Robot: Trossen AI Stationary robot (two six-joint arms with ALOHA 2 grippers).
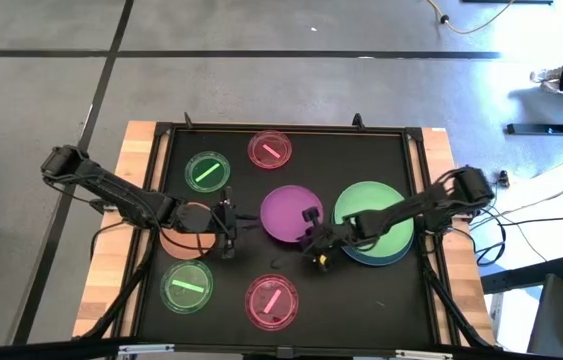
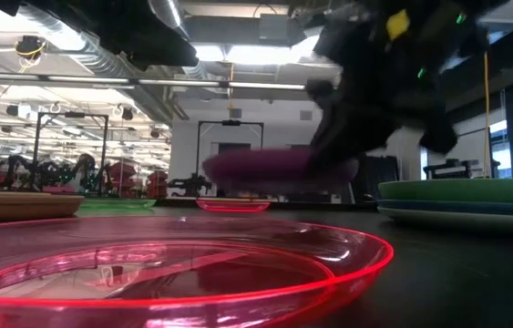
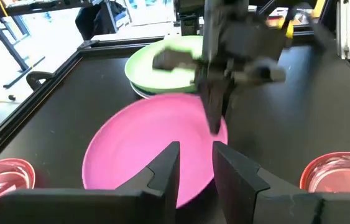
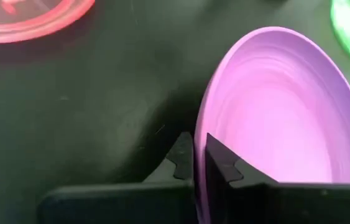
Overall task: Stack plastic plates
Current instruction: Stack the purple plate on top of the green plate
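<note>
The purple plate [image 1: 287, 212] sits mid-table and shows raised above the table in the low view [image 2: 270, 168]. My right gripper [image 1: 313, 240] is shut on its near-right rim. To its right is a stack with the large green plate [image 1: 373, 212] on top and a blue plate [image 1: 381, 256] under it. My left gripper [image 1: 227, 230] hovers open just left of the purple plate, beside the orange-brown plate [image 1: 187, 218], which lies flat under the left arm. In the left wrist view the open fingers [image 3: 196, 163] point at the purple plate [image 3: 137, 152]. My right gripper pinches the purple plate's rim [image 4: 201, 127] between its two fingers, one finger inside the dish and one outside. It comes slanting down from the table's right side. The low view shows the plate lifted clear of the table, roughly level.
Two small translucent green plates [image 1: 207, 171] [image 1: 188, 287] lie on the left half of the black mat. Two small pink plates with a centre bar lie at the far middle [image 1: 270, 150] and near middle [image 1: 270, 301]. The mat's raised frame [image 1: 161, 130] borders the work area.
</note>
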